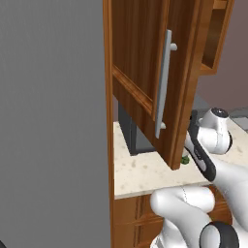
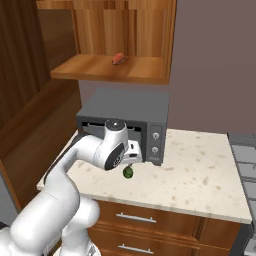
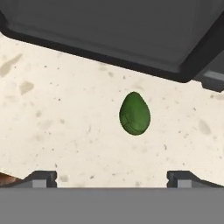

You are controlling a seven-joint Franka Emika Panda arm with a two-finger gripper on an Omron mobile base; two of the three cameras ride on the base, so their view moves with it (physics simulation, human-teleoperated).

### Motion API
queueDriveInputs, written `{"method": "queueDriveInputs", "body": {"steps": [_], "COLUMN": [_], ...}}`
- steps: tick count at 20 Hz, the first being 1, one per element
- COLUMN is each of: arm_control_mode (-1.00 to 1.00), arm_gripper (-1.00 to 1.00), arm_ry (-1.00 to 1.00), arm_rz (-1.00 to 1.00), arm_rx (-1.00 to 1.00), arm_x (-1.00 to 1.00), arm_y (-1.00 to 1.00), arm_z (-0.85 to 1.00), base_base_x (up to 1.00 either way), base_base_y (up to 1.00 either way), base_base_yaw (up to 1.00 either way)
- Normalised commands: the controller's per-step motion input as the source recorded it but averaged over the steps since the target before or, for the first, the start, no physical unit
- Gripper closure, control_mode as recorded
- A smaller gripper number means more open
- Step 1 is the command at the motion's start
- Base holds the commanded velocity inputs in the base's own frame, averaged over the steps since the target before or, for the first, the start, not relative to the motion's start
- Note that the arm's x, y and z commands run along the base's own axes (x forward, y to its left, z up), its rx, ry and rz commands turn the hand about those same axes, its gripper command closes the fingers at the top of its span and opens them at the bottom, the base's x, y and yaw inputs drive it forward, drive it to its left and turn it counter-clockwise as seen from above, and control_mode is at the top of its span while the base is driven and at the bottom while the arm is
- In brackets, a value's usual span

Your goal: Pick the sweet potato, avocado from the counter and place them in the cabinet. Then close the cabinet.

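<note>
avocado on bench before microwave, long axis toward microwave, narrow end nearest it, gripper above, jaws wide, sweet potato on cabinet shelf, no legible writing

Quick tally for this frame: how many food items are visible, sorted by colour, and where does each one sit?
Green: 1, the avocado lying on the counter in front of the microwave, below the open claw.
Reddish-orange: 1, the sweet potato on the shelf of the open cabinet.
Total: 2 food items.
</note>
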Motion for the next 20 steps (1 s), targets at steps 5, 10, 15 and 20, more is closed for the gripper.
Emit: {"method": "queueDriveInputs", "body": {"steps": [5, 10, 15, 20], "arm_control_mode": [-1.0, -1.0, -1.0, -1.0], "arm_gripper": [-1.0, -1.0, -1.0, -1.0], "arm_ry": [0.08, 0.05, 0.06, 0.02], "arm_rz": [0.0, 0.0, 0.0, 0.0], "arm_rx": [0.01, 0.02, 0.04, 0.01], "arm_x": [0.39, 0.35, 0.31, 0.35], "arm_y": [-0.12, -0.11, -0.12, 0.0], "arm_z": [-0.45, -0.45, -0.42, -0.42], "base_base_x": [0.0, 0.0, 0.0, 0.0], "base_base_y": [0.0, 0.0, 0.0, 0.0], "base_base_yaw": [0.0, 0.0, 0.0, 0.0]}}
